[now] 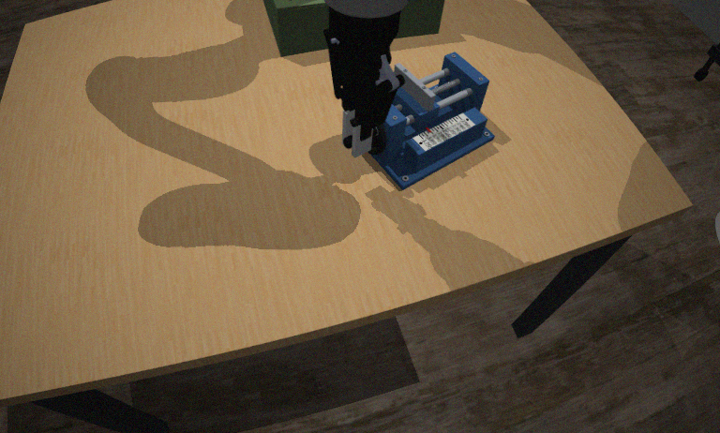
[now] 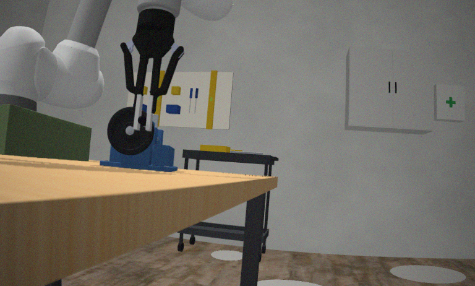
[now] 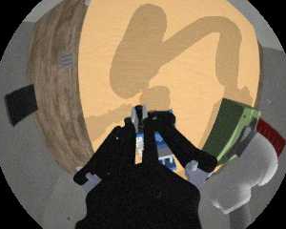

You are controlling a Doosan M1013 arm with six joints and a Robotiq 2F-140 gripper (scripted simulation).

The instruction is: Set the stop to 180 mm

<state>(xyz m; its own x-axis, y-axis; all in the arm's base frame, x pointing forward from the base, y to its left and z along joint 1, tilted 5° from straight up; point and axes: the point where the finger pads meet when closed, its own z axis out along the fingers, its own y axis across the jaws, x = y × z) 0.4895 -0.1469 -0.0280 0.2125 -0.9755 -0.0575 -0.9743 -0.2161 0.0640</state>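
Observation:
The blue stop unit (image 1: 390, 144) (image 2: 164, 157) stands on the table, with a grey stop plate (image 1: 414, 86) (image 3: 165, 153) on its rods. Its white scale (image 1: 451, 132) has a red pointer (image 1: 428, 129) nearer the handwheel end; the numbers are too small to read. The black handwheel (image 2: 120, 140) (image 1: 378, 141) is on the unit's end face. My gripper (image 2: 143, 129) (image 1: 355, 142) (image 3: 140, 110) points down, shut on the handwheel's small dark knob (image 2: 141, 120), which is at the wheel's upper right in the exterior view. The fingers partly hide the knob.
A green block (image 1: 355, 28) (image 2: 45, 135) (image 3: 229, 129) carries the arm's base behind the unit. The wooden table's front edge (image 2: 140, 213) faces the exterior view. A dark cart (image 2: 245, 157) with a yellow item stands beyond the table, near the wall.

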